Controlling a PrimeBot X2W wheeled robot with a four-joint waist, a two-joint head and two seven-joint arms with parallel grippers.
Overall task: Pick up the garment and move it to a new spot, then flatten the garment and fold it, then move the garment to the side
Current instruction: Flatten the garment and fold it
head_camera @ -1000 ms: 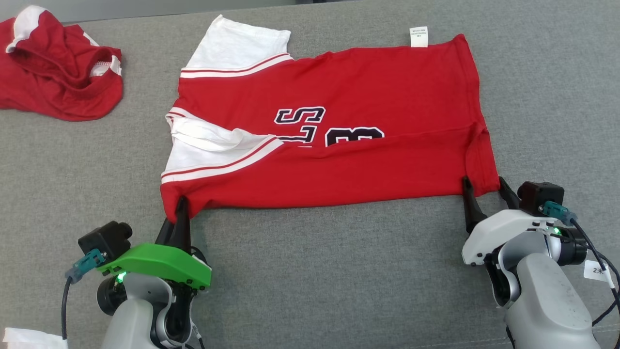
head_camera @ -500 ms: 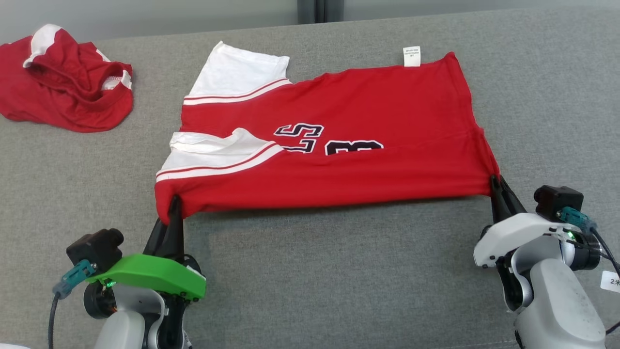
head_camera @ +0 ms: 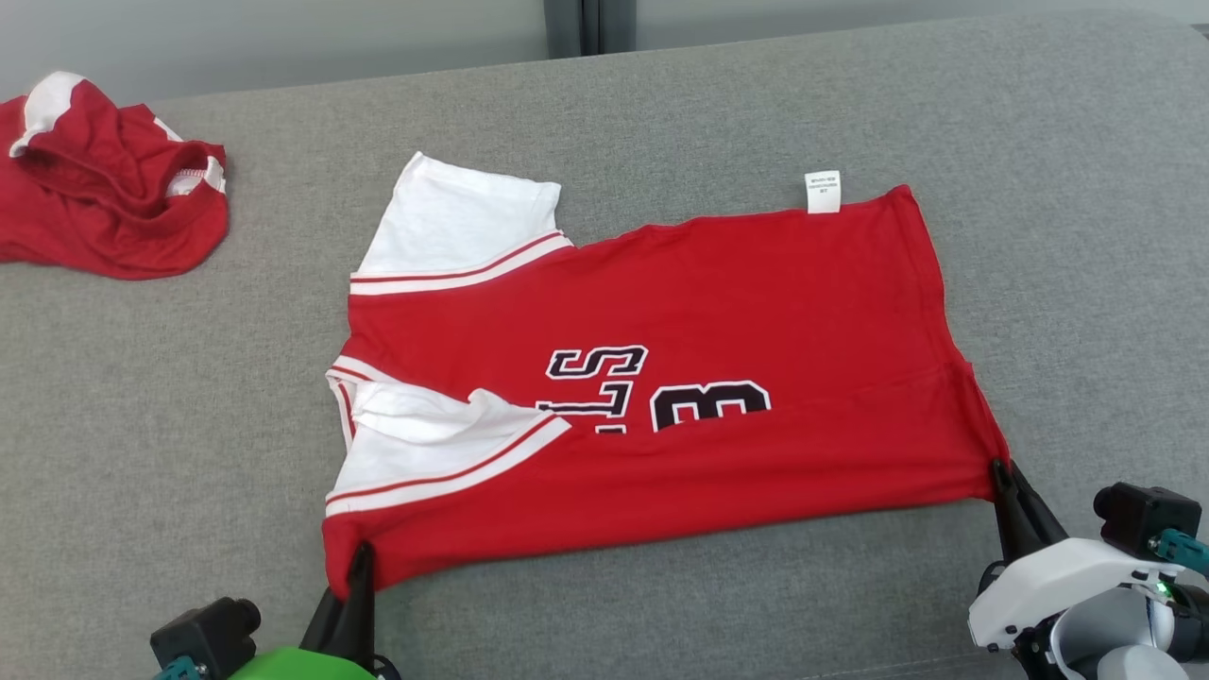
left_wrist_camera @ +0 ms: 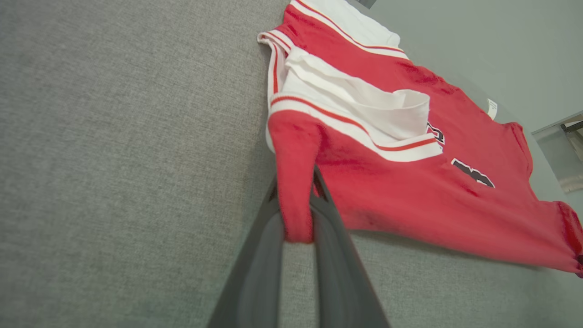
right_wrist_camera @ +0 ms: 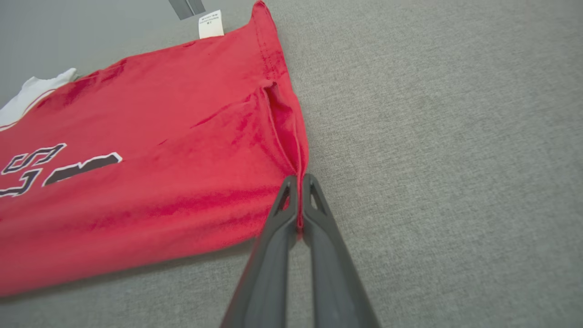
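Observation:
The garment (head_camera: 661,321) is a red jersey with white sleeves and black lettering, spread sideways on the grey surface, its near long edge folded over. My left gripper (head_camera: 359,557) is shut on the jersey's near left corner, and red cloth (left_wrist_camera: 296,200) bunches between its fingers (left_wrist_camera: 259,255). At the near right corner my right gripper (head_camera: 999,470) is shut on the hem (right_wrist_camera: 298,182), cloth pinched between the fingertips. The near edge (right_wrist_camera: 136,246) is lifted slightly off the surface.
A second red and white garment (head_camera: 104,208) lies crumpled at the far left. The grey fabric surface (head_camera: 661,604) stretches all around, with its back edge (head_camera: 850,28) against a pale wall.
My right gripper has shut on the jersey's near right corner. The near edge is pulled taut between both grippers. The head camera has tilted, so the whole scene sits lower in view.

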